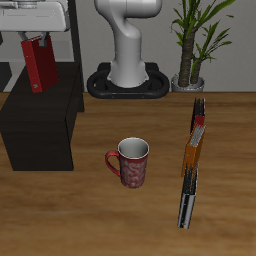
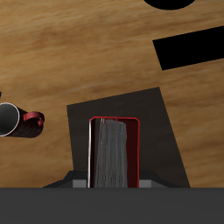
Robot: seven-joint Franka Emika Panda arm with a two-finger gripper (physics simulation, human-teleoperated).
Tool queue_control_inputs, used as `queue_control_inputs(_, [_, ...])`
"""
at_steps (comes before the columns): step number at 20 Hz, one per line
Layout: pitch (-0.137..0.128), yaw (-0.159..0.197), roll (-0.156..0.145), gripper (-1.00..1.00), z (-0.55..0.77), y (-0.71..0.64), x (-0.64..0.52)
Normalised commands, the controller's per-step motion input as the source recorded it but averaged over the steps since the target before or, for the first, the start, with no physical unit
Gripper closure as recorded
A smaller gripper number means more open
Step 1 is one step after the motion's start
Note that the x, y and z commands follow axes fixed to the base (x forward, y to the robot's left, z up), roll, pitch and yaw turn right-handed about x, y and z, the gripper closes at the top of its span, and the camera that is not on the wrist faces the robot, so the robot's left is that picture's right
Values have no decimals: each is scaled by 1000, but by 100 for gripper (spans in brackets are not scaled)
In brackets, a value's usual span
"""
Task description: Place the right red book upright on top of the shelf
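Red book, right red book (image 1: 41, 62), hangs upright in gripper (image 1: 36, 42), fingers closed on its upper part, above shelf (image 1: 40, 120) back area. Wrist view shows grey page edge (image 2: 112, 156) between fingers, black shelf top (image 2: 162, 131) below. For good placing: lower straight, keep book vertical, bottom edge flat on shelf top, away from edge, open only after contact. Mug (image 1: 131, 162) well apart.

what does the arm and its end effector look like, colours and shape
The arm is glossy white with thick, rounded segments, rising from a black rounded base plate. The end effector has a boxy white body with dark fingers below it. No cables or markings can be made out.
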Motion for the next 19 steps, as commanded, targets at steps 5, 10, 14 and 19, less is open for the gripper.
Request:
queue_control_inputs(5, [1, -31, -33, 100, -232, -135, 83])
queue_control_inputs(10, [25, -10, -17, 100, -263, -59, 103])
queue_control_inputs(14, [17, 1, -22, -100, -215, -3, 78])
queue_control_inputs(19, [11, -15, -18, -100, -154, -12, 32])
